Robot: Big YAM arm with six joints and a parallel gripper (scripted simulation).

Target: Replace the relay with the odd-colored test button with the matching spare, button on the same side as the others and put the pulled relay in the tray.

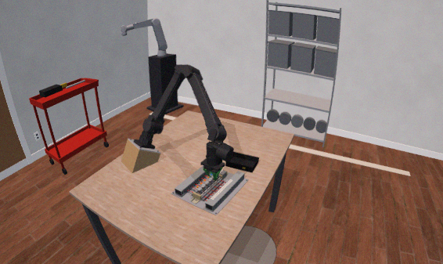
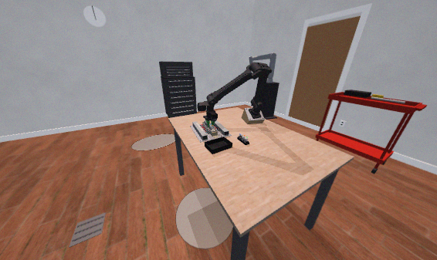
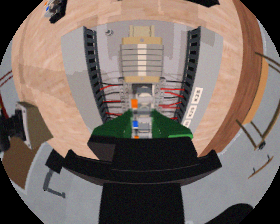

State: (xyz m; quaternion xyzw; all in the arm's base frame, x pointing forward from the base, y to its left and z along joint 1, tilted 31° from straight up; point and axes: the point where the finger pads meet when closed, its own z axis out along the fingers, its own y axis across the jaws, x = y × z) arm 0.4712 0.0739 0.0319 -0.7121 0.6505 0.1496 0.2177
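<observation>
A grey relay panel [image 1: 210, 188] lies on the table with a row of relays [image 3: 141, 63] down its middle. My gripper [image 1: 213, 174] reaches straight down onto the near end of that row. In the wrist view its green fingers are shut on a relay [image 3: 144, 104] with a blue button on top. This relay still stands in line with the others. A small holder with the spare relays [image 2: 243, 138] sits on the table beside the tray.
A tan wedge-shaped block [image 1: 138, 156] carries the arm's base at the table's left. Grey wire ducts [image 3: 91, 63] run along both sides of the relay row. A red cart [image 1: 68, 120] and a metal shelf [image 1: 301, 69] stand away from the table.
</observation>
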